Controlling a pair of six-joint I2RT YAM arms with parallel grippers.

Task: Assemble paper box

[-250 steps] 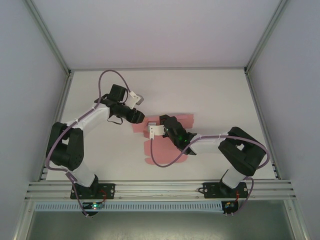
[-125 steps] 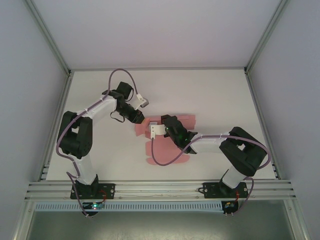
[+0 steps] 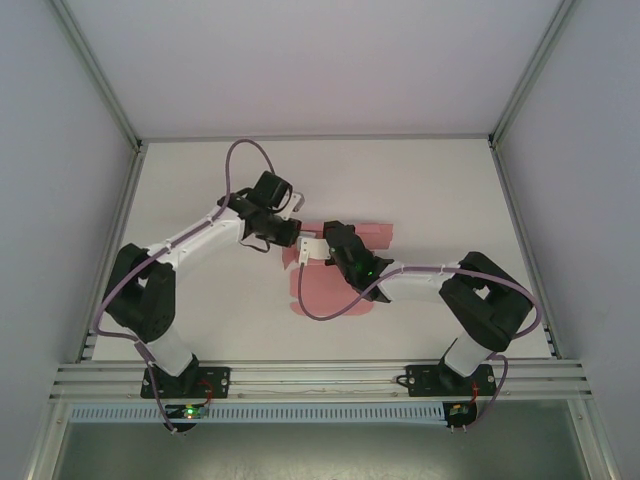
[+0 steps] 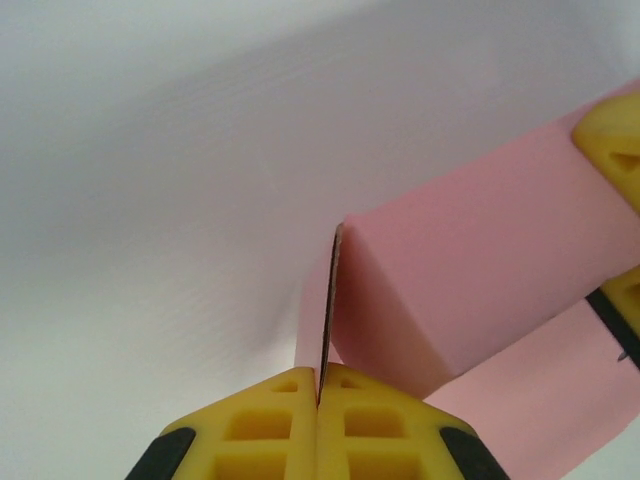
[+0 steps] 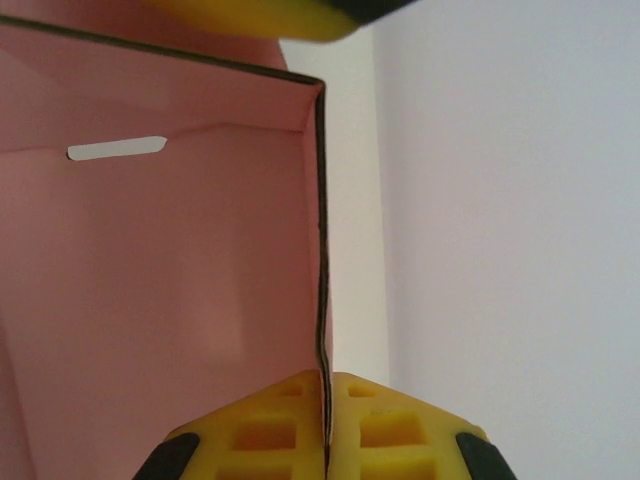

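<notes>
Top external: left gripper (image 3: 297,237) has arrived, pinching paper box (image 3: 335,297).

**Onto the flap**

Swings the left gripper (image 3: 292,232) rightward, from close by to right against the far-left corner of the paper box (image 3: 340,298). Shuts its jaws, spread a second ago, on an upright flap edge. Edges the right gripper (image 3: 312,250) slightly farther from the bases.
</notes>
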